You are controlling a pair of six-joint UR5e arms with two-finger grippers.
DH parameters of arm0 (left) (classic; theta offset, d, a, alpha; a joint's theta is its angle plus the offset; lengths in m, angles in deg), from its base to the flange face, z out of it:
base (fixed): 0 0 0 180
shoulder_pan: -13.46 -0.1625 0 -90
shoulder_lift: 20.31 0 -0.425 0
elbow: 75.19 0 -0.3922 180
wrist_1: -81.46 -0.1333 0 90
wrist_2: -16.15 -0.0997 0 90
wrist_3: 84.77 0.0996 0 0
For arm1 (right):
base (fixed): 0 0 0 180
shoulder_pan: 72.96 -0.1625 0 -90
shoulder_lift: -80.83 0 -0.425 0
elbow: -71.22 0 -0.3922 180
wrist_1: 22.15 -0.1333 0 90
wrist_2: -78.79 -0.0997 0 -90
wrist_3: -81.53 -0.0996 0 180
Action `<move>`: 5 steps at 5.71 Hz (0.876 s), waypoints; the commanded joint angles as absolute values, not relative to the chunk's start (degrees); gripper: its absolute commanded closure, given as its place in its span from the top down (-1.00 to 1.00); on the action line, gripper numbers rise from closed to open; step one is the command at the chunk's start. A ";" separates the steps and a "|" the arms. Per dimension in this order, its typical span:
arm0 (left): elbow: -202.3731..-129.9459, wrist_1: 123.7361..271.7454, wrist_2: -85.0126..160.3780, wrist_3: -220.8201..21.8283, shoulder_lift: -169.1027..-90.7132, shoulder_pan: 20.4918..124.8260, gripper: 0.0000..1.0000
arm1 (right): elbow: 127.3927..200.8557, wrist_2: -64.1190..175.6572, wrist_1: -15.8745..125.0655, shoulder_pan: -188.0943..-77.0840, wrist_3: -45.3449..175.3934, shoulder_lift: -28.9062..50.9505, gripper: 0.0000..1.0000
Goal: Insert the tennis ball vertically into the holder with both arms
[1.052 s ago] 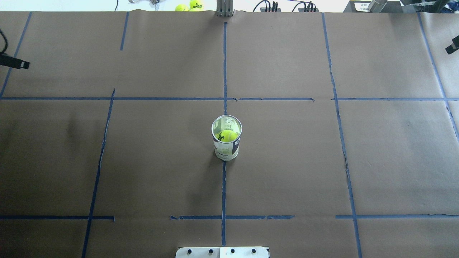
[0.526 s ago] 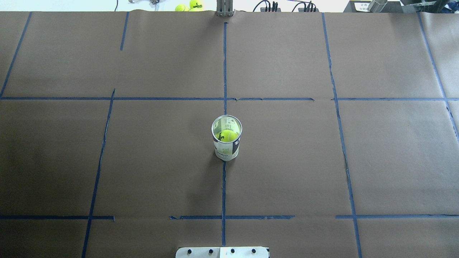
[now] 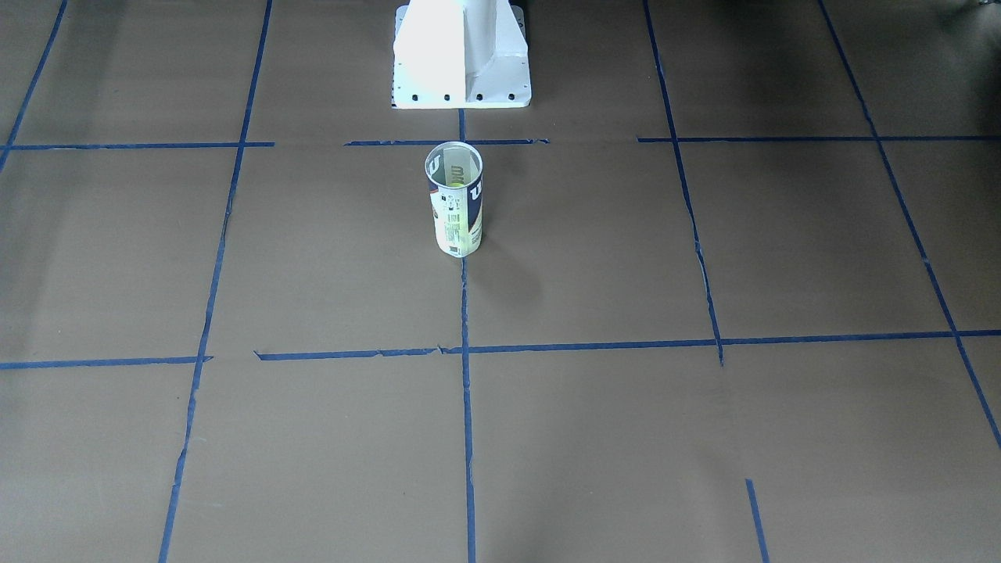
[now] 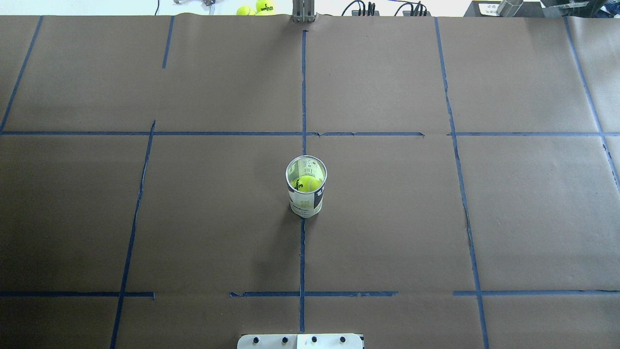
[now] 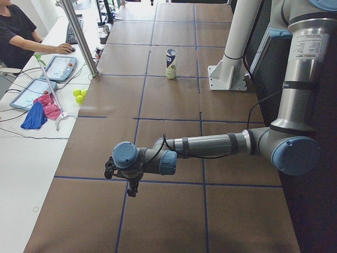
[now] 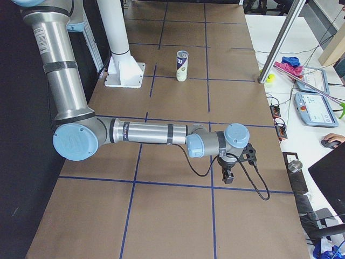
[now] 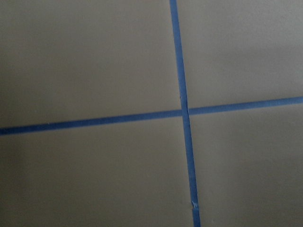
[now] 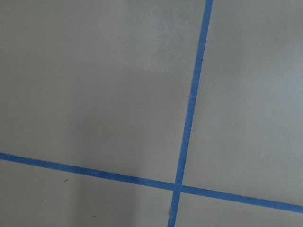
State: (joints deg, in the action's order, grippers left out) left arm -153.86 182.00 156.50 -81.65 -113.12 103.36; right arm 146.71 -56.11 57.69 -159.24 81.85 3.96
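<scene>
Brown-papered table (image 4: 387, 218); your holder (image 4: 306, 186) stands upright, tennis ball (image 4: 307, 183) inside; left gripper (image 5: 131, 188) and right gripper (image 6: 228, 178) hang well away; can't tell if they're spread.

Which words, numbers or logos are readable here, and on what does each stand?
"3", below a partly hidden brand word: on the ball inside the can.
"W": on the can's navy band.
"3", with a blurred brand word: on a spare ball beyond the table.
Fine print on the can's label: too small to read.
</scene>
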 commanded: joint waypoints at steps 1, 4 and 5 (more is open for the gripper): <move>-154.38 182.09 154.95 -81.78 -110.76 103.55 1.00 | 146.72 -54.02 58.35 -159.18 81.88 4.19 1.00; -154.73 182.10 150.45 -81.95 -110.49 103.46 1.00 | 146.63 -54.10 63.17 -159.27 85.80 3.58 1.00; -156.47 181.49 150.88 -81.95 -110.58 103.46 1.00 | 146.54 -54.45 64.23 -159.27 88.01 2.53 1.00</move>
